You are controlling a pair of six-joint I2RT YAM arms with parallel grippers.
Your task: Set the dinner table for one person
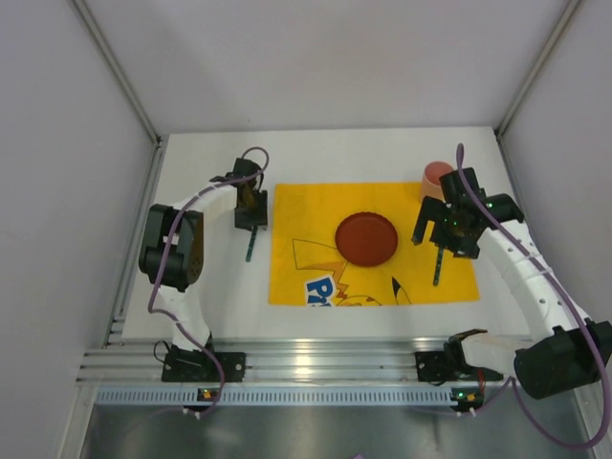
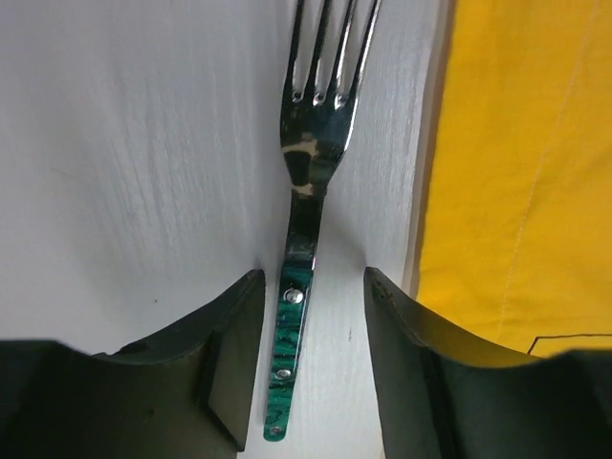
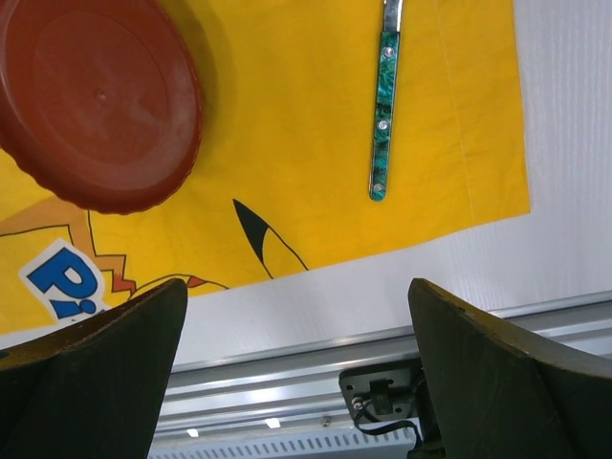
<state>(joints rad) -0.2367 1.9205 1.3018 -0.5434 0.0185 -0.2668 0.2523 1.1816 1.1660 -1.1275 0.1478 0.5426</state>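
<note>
Left wrist view: the left gripper (image 2: 311, 277) has its black jaws apart, straddling without touching the marbled green handle of a steel fork (image 2: 311, 163). The fork lies flat on the plain white dinner table (image 2: 143, 172), its long axis running straight away from the claw, tines far, just beside the yellow cloth placemat (image 2: 516, 172). The left arm is clearly nearer. The right gripper (image 3: 296, 287), likewise spread and empty, faces a green-handled utensil (image 3: 382, 115) (head out of frame) right of the round red plate (image 3: 96, 96).
</note>
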